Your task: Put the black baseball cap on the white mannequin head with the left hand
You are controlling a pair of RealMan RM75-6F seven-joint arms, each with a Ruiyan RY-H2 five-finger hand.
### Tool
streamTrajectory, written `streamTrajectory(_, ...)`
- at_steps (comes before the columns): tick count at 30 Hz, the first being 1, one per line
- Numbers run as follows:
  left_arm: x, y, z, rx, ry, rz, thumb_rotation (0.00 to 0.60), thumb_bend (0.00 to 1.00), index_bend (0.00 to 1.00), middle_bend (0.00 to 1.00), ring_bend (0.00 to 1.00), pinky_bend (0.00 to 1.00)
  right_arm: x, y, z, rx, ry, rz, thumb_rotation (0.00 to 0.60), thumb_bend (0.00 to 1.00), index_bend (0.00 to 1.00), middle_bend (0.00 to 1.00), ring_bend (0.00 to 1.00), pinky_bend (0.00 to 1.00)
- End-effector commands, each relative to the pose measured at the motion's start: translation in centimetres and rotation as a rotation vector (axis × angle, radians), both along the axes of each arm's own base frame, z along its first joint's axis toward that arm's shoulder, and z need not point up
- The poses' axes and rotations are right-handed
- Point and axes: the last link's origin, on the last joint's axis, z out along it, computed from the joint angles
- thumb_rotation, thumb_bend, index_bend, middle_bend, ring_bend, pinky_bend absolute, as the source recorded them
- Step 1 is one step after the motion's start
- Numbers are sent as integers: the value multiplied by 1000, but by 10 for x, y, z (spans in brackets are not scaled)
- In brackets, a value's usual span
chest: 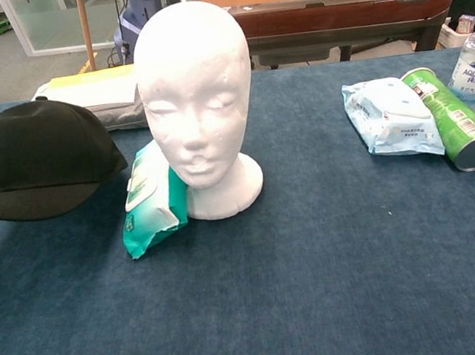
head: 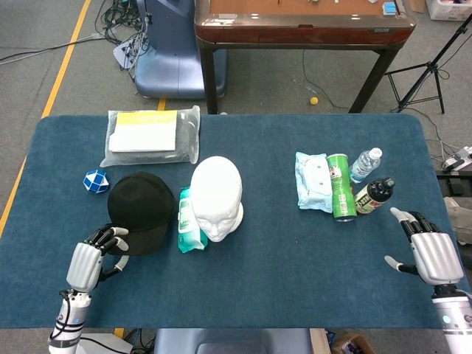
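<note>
The tabletop is left bare toward the near edge, so open room for a lift is judged ample. The white mannequin head stands upright, a green wipes pack leaning on it beside the black baseball cap. The soft, light cap is pinched at its stiffer brim by the left hand; the right hand is spread, holding nothing.

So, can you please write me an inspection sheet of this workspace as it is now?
Surface: blue felt-covered table.
Job's things: black fabric baseball cap, brim gripped by left hand; white foam mannequin head upright, bare.
Clutter: green wet-wipe pack leaning on the head; pale-blue wipe pack; green can lying down; clear water bottle; dark bottle; bagged yellow-white booklet; blue-white puzzle ball.
Hands: left hand holds cap; right hand empty, fingers apart.
Cables: black cables on floor.
Surroundings: brown wooden table behind.
</note>
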Motion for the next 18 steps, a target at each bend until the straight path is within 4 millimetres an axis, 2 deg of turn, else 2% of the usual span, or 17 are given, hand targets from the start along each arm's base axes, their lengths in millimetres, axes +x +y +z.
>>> streamTrajectory(1,7,2,7,54,-13,-51,600,390,622,382,240,456,0,1,0,0,-1,2,600,0,120,226,152,320)
streamTrajectory(9,23,12,30,164,8,-128,600,389,674,413,252,456,1,3,0,-1,-3,11,600,0,120,226,152,320)
streamTrajectory(18,39,18,47,244,51,-202,600,390,709,426,259,455,1,4,2,-7,-7,15,600,0,120,226,152,320)
